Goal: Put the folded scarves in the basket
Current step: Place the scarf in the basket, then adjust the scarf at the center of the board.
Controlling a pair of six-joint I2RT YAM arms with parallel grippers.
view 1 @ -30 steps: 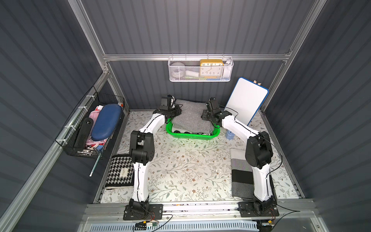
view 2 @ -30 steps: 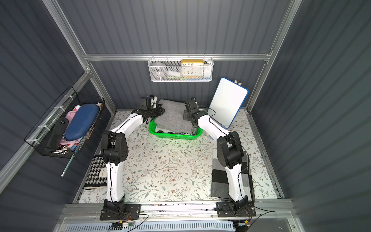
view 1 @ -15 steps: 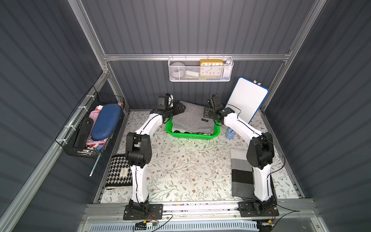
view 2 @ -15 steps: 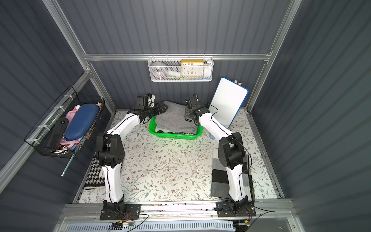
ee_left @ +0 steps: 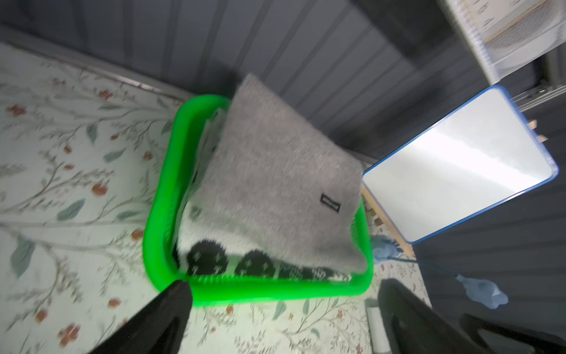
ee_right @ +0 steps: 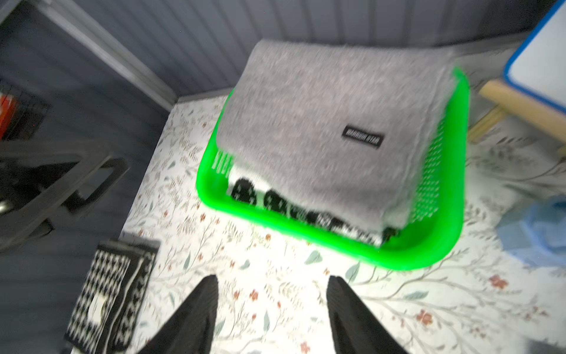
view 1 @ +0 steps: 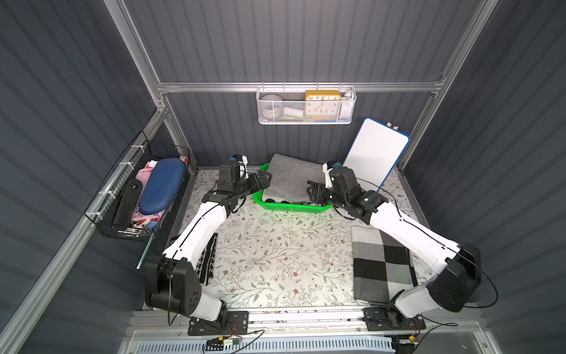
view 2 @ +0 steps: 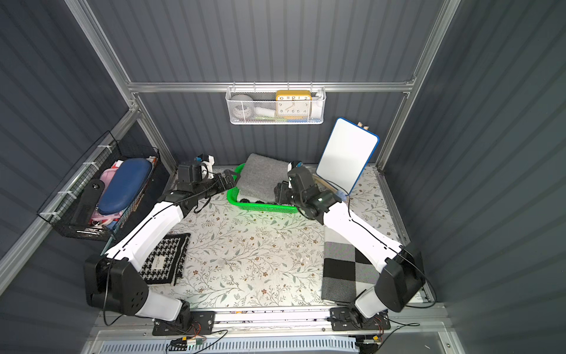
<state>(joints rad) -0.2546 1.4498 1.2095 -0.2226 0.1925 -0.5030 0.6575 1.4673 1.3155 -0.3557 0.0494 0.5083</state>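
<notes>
Lying on top of a black-and-white patterned scarf (ee_left: 211,257), the grey folded scarf (view 1: 292,177) (ee_right: 330,128) is in the green basket (view 1: 291,209) (ee_left: 251,289) at the back of the counter (view 1: 275,254). Its near edge sits down inside the near wall. Its far edge rides up over the far rim and leans toward the back wall, probably because the scarf below already fills the basket and leaves no depth for a wide fold to drop flat.

The left fingers (view 1: 264,180) (ee_left: 165,312) stand wide apart just beside the basket's left end, with nothing between them. The right fingers (view 1: 312,191) (ee_right: 196,312) are also apart, less widely, near the right end and likewise empty. Neither pair touches the cloth, so the scarf lies by its own weight alone. One arm at each short end suits a soft, broad fold: held at one end only, it would sag and come undone.

By the look of it the placing is as good as done. The doubtful point is the raised far edge, which might want pressing down. A checked scarf (view 1: 379,266) and a houndstooth scarf (view 2: 165,260) lie folded well apart from the basket, near the arm bases.
</notes>
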